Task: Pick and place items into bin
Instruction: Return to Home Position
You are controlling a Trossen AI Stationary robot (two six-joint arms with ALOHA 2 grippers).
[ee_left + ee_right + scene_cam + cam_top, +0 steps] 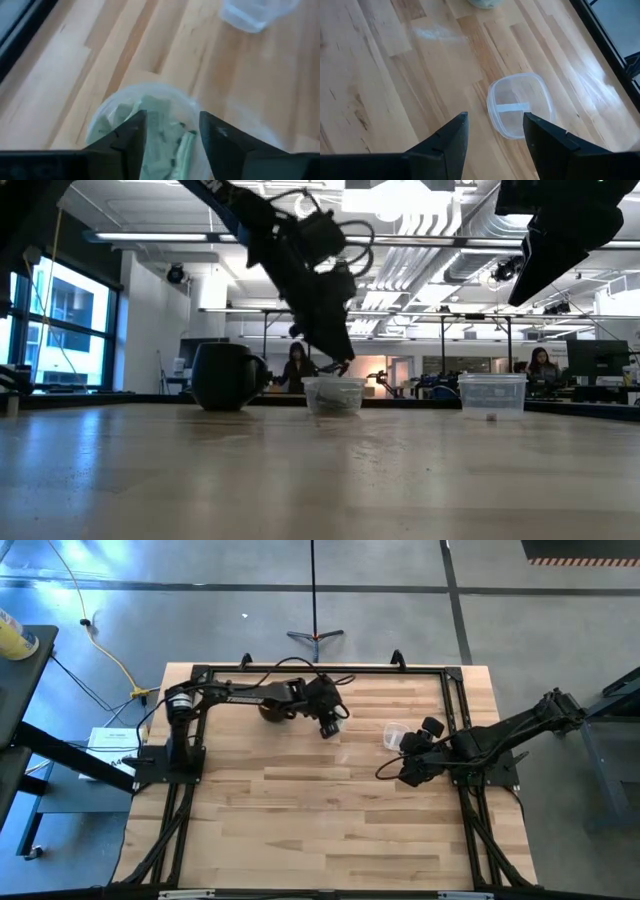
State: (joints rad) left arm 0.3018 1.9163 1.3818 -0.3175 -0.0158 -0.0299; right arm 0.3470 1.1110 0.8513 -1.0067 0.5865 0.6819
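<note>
Floor: grey concrete, crossed by dark seam lines.
Table: pale wood planks, black frame rails along the edges.
Windows: tall panes at the low view's left, daylight outside.
Ceiling: white, open pipework, long strip lights.
Far end: a monitor and two persons, well beyond the table.

Open lab — strip lights, monitors, concrete floor.
</note>
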